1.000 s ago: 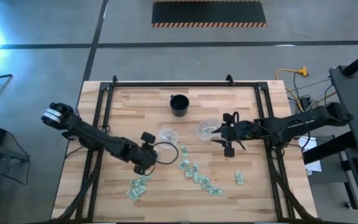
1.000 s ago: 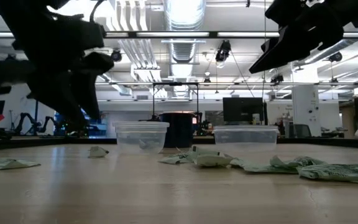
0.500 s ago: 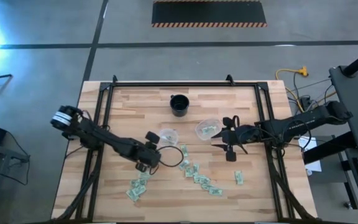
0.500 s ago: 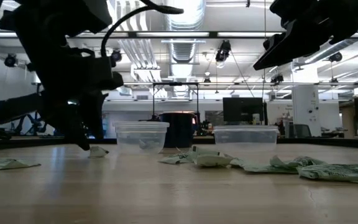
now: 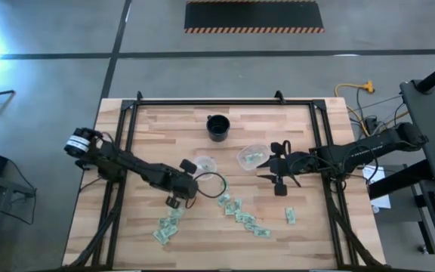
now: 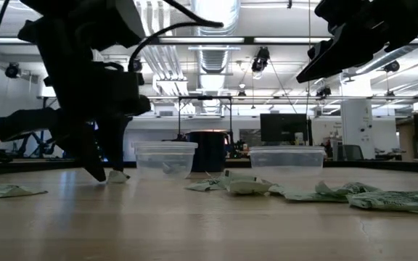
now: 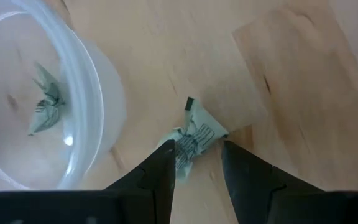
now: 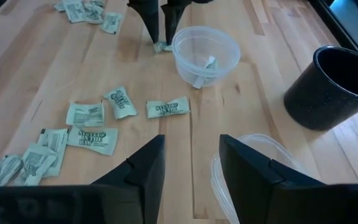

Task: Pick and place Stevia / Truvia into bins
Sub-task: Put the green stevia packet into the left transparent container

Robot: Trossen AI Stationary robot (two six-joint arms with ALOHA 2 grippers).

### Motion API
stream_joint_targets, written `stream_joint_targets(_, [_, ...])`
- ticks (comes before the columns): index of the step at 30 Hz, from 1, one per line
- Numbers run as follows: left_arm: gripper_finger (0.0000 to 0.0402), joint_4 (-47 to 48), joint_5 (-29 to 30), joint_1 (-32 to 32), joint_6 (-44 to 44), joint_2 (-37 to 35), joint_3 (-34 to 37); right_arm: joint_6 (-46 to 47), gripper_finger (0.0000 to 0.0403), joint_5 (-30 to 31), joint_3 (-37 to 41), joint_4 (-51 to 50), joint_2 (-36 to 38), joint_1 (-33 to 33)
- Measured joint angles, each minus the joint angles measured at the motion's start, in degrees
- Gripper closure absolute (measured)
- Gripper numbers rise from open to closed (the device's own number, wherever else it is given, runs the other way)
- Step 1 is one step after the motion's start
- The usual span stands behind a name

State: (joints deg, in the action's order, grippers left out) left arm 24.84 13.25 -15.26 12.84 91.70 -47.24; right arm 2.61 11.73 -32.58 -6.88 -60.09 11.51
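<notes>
Where the low view's lower edge shows bare wooden table [image 6: 194, 225], crumpled Stevia packets [image 6: 325, 194] strewn at centre right, one more [image 6: 6, 191] at far left. Behind, at centre left, left gripper [image 6: 106, 172] down on the wood, jaws narrowly parted astride a single packet [image 7: 192, 138], just beside the left clear cup [image 6: 165, 159], itself holding a packet [image 7: 45, 104]. At centre right, the right clear cup [image 6: 287, 161], a packet inside in the high view. Up in the upper right corner, right gripper [image 6: 318, 64] hovering, jaws apart, empty. Farthest, between the cups, a black cup [image 6: 207, 151].
</notes>
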Motion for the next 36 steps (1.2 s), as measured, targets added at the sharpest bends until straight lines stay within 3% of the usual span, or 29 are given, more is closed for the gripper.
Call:
stream_joint_targets(11, [0.0288,0.14,-5.92,-0.35,-2.42,-0.59,-1.26,0.2,0.0276,-0.07,0.22,-0.19,-0.01,0.0])
stream_joint_targets(36, [0.0288,0.05,-2.92,-1.21,4.46,2.14,-2.23,0.44,0.0289,-0.2,0.9,-0.17,-0.01,-0.02])
